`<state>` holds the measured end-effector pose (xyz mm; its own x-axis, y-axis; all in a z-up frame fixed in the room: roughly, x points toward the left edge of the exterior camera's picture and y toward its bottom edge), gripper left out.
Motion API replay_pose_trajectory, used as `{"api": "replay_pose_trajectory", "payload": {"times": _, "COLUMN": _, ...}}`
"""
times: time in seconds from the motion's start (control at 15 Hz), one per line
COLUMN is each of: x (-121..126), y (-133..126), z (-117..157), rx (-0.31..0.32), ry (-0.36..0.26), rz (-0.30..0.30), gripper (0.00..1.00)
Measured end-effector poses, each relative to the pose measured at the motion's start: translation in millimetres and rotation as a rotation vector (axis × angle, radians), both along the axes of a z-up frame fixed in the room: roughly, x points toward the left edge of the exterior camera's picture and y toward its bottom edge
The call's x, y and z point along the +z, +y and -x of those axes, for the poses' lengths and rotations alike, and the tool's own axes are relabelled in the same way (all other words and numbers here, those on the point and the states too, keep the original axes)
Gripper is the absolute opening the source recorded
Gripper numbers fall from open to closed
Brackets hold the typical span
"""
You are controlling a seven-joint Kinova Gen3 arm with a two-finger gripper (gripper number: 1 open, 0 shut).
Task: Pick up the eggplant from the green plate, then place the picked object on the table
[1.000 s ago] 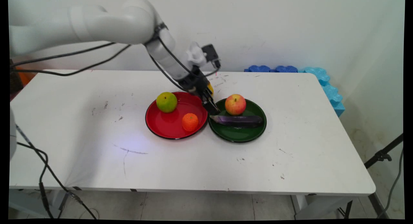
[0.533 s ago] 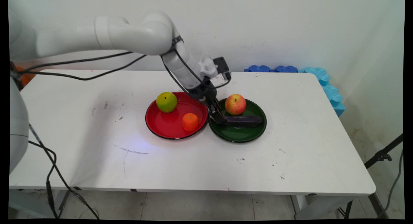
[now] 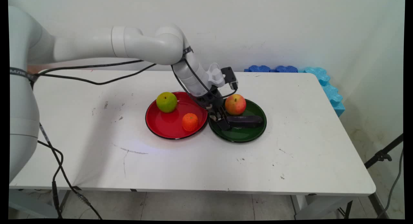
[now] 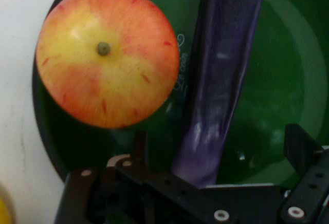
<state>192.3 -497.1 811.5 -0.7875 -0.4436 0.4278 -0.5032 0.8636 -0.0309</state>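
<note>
The black two-finger gripper is seen spread wide, straddling the long glossy purple eggplant without gripping it; the eggplant lies in the round green plate, at 6 o'clock of the red-yellow apple.

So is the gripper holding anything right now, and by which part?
Nothing is held yet. The gripper is open, its jaws straddling the near end of the purple eggplant, which lies on the green plate beside the apple.

Even, bright overhead light; soft arm shadow on table. Hand view slightly soft, glare on apple, perhaps motion blur.
</note>
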Motion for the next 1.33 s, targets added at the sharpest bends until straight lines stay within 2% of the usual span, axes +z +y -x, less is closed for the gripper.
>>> {"api": "replay_pose_trajectory", "payload": {"times": 0.2, "x": -7, "y": -1, "z": 4, "rx": -0.017, "ry": 0.002, "rz": -0.001, "gripper": 1.00}}
{"api": "replay_pose_trajectory", "payload": {"times": 0.27, "x": -9, "y": -2, "z": 5, "rx": -0.023, "ry": 0.002, "rz": -0.001, "gripper": 0.00}}
{"api": "replay_pose_trajectory", "payload": {"times": 0.6, "x": -15, "y": -1, "z": 5, "rx": -0.048, "ry": -0.015, "rz": 0.000, "gripper": 0.00}}
{"api": "replay_pose_trajectory", "payload": {"times": 0.87, "x": -10, "y": 3, "z": 5, "rx": -0.064, "ry": -0.019, "rz": 0.008, "gripper": 0.00}}
{"api": "replay_pose_trajectory", "payload": {"times": 1.07, "x": 10, "y": 10, "z": 7, "rx": -0.057, "ry": -0.008, "rz": 0.020, "gripper": 0.00}}
{"api": "replay_pose_trajectory", "payload": {"times": 1.33, "x": 59, "y": 25, "z": 7, "rx": -0.052, "ry": 0.016, "rz": 0.045, "gripper": 0.00}}
